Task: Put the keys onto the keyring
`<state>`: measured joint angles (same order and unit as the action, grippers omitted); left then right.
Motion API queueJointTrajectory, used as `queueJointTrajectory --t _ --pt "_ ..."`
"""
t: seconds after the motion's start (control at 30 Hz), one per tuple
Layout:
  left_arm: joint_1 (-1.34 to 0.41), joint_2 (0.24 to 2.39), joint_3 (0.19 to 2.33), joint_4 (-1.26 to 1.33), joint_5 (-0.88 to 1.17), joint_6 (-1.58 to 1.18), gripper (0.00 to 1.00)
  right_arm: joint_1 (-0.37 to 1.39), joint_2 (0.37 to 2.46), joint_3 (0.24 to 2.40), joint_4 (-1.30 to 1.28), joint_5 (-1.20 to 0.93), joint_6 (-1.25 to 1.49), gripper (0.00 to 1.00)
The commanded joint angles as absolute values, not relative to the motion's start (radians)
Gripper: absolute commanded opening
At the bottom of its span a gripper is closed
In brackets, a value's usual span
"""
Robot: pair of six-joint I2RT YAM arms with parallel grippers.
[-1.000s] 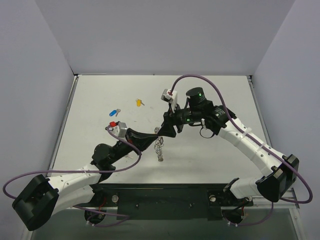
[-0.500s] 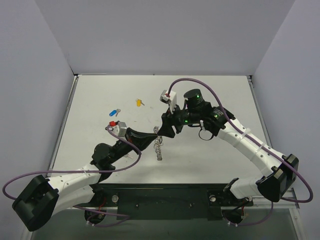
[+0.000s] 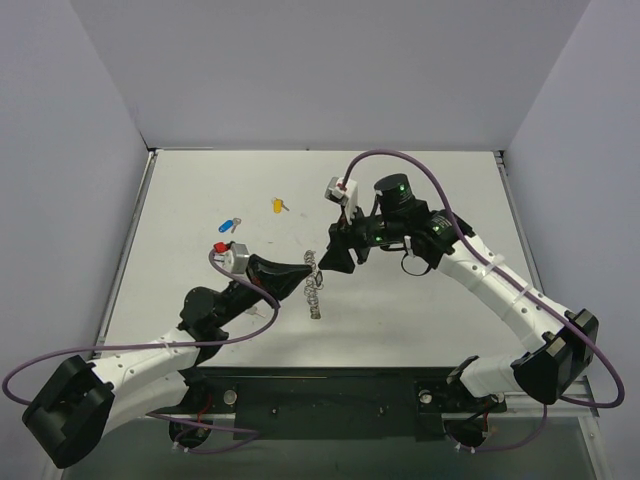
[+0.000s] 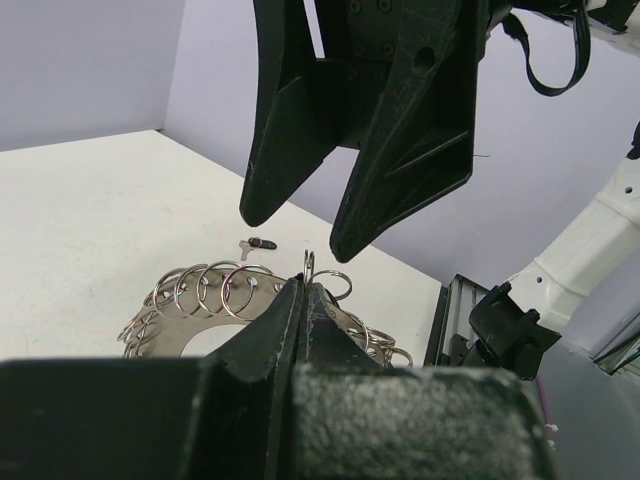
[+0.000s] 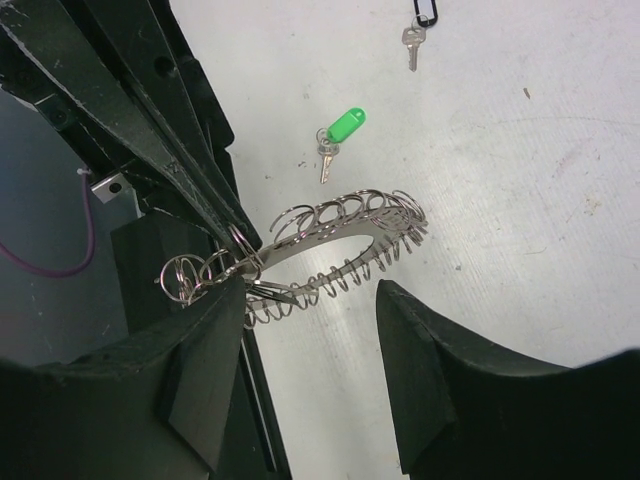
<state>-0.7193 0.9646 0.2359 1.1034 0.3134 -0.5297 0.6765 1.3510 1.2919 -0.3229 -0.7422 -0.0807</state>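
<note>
— Where's the keyring [image 3: 315,290]?
— Mid-tabletop [image 3: 430,190], well apart from edges, pinched in the closed left hand [image 3: 303,272]. Right hand [image 3: 335,262] spread open just beside. Yellow key [image 3: 278,205], blue key [image 3: 230,223] lie far-left.

White table [image 3: 440,185], pale lilac-grey walls [image 3: 300,70]

Left gripper [image 3: 304,272] clamped — right gripper [image 3: 331,264] agape
</note>
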Motion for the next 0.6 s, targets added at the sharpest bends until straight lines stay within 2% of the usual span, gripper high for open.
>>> queueJointTrajectory --t 0.0,0.23,0.57 --pt "-0.706 0.933 0.244 1.18 0.347 -0.525 0.0 0.661 1.328 1.324 -0.327 -0.784 -0.109 0.51" --pt "-0.68 0.922 0.236 1.207 0.393 -0.534 0.0 0.626 1.324 1.319 -0.334 -0.9 -0.192 0.5" --pt "-0.667 0.914 0.236 1.227 0.433 -0.54 0.0 0.624 1.328 1.313 -0.368 -0.891 -0.241 0.5"
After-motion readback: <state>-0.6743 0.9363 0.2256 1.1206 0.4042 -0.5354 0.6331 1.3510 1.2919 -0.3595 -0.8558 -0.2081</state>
